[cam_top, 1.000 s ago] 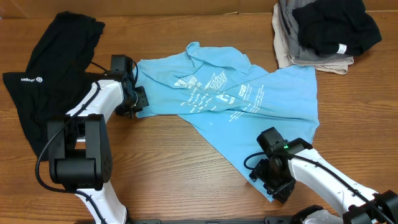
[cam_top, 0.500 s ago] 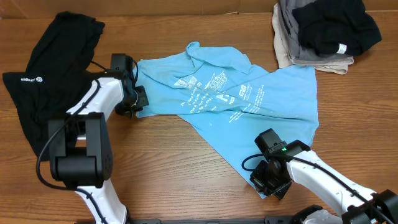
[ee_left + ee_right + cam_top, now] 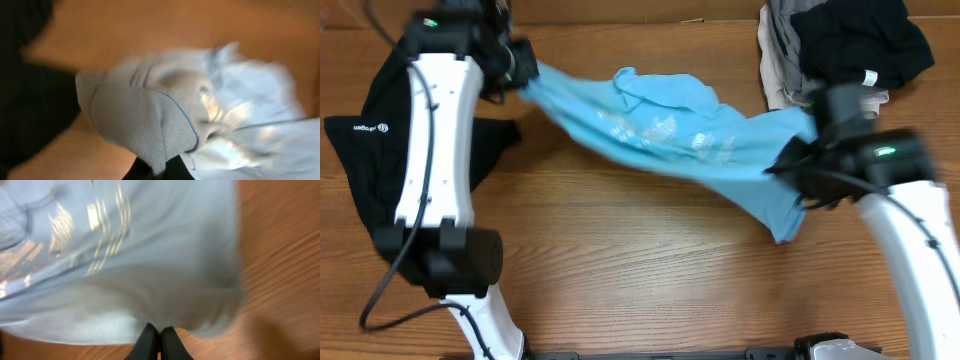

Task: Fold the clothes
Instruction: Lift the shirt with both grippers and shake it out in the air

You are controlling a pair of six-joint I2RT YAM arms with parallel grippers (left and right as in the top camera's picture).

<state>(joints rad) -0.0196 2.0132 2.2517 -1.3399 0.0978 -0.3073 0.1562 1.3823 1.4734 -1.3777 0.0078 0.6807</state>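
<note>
The left tool (image 3: 523,75) was clamped shut on a bunched end of the light blue short-sleeved T-shirt (image 3: 670,125) with white print. In the left wrist view the gathered cloth (image 3: 150,115) rose straight out of its closed tips. The right tool (image 3: 798,175) was likewise closed tight on the opposite edge, with fabric (image 3: 125,280) spreading away from its 2 fingers (image 3: 148,341).

Between the 2 tools the T-shirt hung stretched above the brown wooden worktop (image 3: 620,270). Its long axis ran from the far left to the nearer right, and 1 loose corner drooped below the right tool. Each arm held 1 end, so laying it flat probably depended on lowering both together along that line.

A black top with a small white logo (image 3: 380,140) lay left of the left arm. A heap of dark and beige garments (image 3: 840,50) sat just behind the right tool.
</note>
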